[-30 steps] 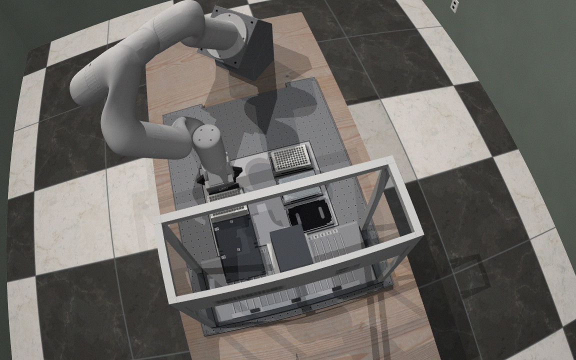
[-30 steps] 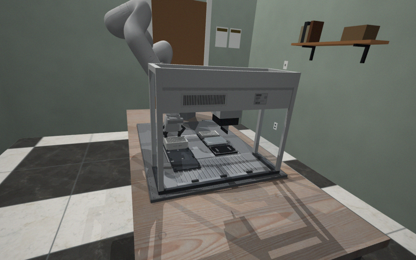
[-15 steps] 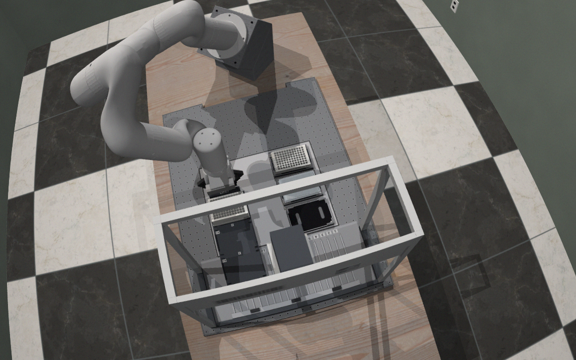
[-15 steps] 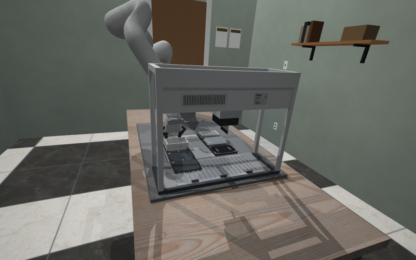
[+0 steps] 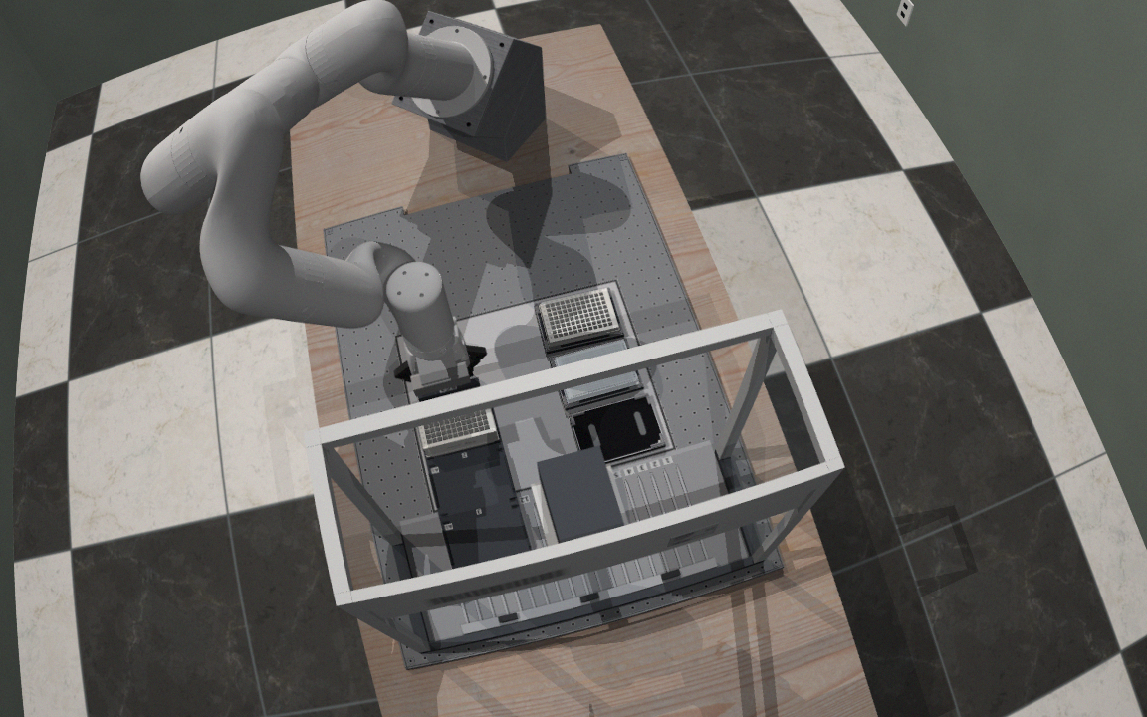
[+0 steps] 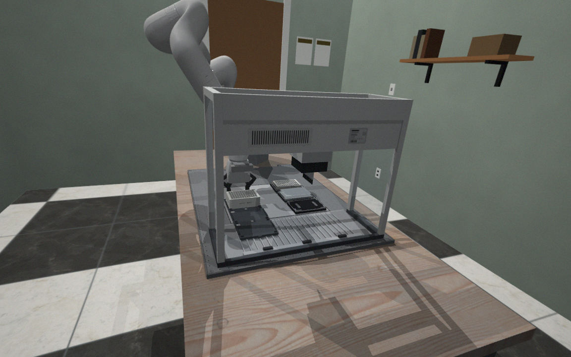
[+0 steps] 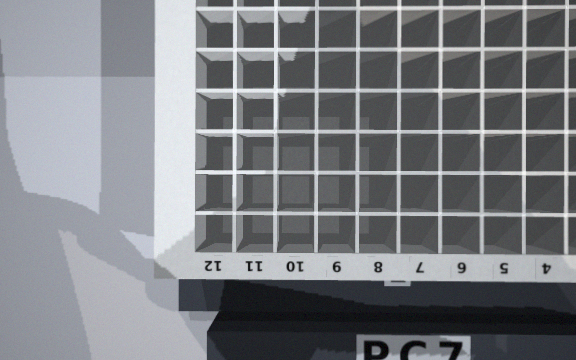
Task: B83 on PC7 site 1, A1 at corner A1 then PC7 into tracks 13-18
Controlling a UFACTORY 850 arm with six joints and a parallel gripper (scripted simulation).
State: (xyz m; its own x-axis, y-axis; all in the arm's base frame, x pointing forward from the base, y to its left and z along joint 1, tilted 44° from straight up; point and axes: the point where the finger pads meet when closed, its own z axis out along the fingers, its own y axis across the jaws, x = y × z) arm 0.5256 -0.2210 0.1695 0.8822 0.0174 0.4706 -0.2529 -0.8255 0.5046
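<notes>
The dark plate carrier PC7 (image 5: 478, 503) lies lengthwise on the rails under the instrument frame, on the left side in the top view. It also shows in the exterior view (image 6: 254, 221). The white deep-well block B83 (image 5: 457, 427) sits on its site next to the handle. The wrist view looks straight down on B83 (image 7: 378, 130), with its column numbers and the PC7 label (image 7: 413, 347) on the handle below. My gripper (image 5: 437, 383) is open at the carrier's handle end, just behind B83 (image 6: 243, 198). The fingertips are hidden in the wrist view. B38 (image 5: 575, 314) and B33 (image 5: 599, 374) sit in their nests.
The nest S3 (image 5: 617, 426) is empty and black. The white instrument frame (image 5: 560, 383) spans the rails, and a dark pipetting head (image 5: 577, 492) hangs inside it. Small dark lamps (image 6: 267, 247) stand at the far ends of the rails. None of them looks lit.
</notes>
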